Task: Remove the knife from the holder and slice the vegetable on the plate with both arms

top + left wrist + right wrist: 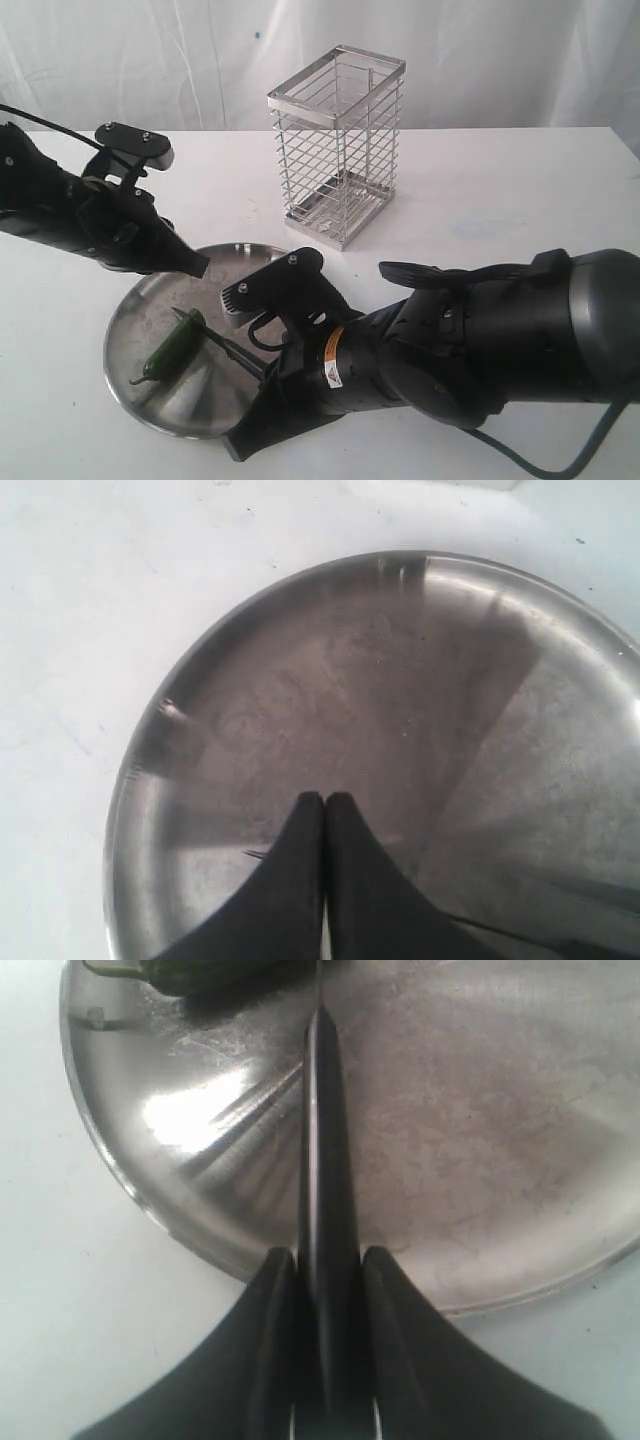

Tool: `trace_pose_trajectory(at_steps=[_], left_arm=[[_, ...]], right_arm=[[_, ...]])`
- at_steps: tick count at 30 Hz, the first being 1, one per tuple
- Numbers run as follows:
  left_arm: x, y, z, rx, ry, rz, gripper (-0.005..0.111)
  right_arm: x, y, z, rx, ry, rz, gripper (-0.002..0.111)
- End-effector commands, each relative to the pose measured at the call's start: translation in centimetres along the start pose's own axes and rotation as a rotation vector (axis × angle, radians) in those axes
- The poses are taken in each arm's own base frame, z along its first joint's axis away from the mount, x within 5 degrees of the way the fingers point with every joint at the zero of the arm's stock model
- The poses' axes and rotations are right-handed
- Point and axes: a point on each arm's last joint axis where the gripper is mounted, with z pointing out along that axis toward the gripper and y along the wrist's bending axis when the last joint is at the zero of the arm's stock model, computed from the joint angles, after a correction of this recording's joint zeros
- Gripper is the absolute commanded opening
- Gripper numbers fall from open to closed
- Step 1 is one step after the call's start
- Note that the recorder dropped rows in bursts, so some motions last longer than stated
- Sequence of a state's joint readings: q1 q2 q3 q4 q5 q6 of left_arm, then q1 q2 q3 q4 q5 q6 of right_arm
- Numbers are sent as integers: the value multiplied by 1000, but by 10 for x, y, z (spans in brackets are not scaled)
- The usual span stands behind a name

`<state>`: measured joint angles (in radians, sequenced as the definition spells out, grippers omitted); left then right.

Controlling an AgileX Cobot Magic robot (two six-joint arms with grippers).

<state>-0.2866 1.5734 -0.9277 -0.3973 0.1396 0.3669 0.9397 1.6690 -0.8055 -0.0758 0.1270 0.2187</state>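
- Right gripper (327, 1258) is clamped on the knife (322, 1110), whose blade is pointed crosswise at the vegetable (172, 350).
- Left gripper (325, 802) is held over the plate (450, 730), fingers pressed together.

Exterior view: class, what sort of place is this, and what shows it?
Probably a robotics lab bench staged for kitchen work: bare white table, white cloth backdrop, left arm and right arm over a steel plate.
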Motion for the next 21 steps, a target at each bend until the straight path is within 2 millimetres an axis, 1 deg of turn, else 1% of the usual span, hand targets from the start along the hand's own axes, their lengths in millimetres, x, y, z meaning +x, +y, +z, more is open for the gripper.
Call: trace_pose_trajectory(at_steps=[1,8,12,14,16,19,21], left_arm=[[6,0,9,6,35,27,0],[30,6,54,0,161,5,0],[43,7,71,12,234,1,0],[44,7,72,14,242,1,0],[41,6,67,14,225,4,0],[29,5,50,12,167,13,0],[20,3,34,12,125,31,0]], right_arm=[[2,0,0,1,11,-9,0],[5,0,0,7,40,-9,0],[7,-1,0,13,63,-9,0],[7,-1,0,13,63,-9,0],[7,-1,0,13,63,-9,0],[7,-1,0,13,63,-9,0],[7,-1,0,13,63,-9,0]])
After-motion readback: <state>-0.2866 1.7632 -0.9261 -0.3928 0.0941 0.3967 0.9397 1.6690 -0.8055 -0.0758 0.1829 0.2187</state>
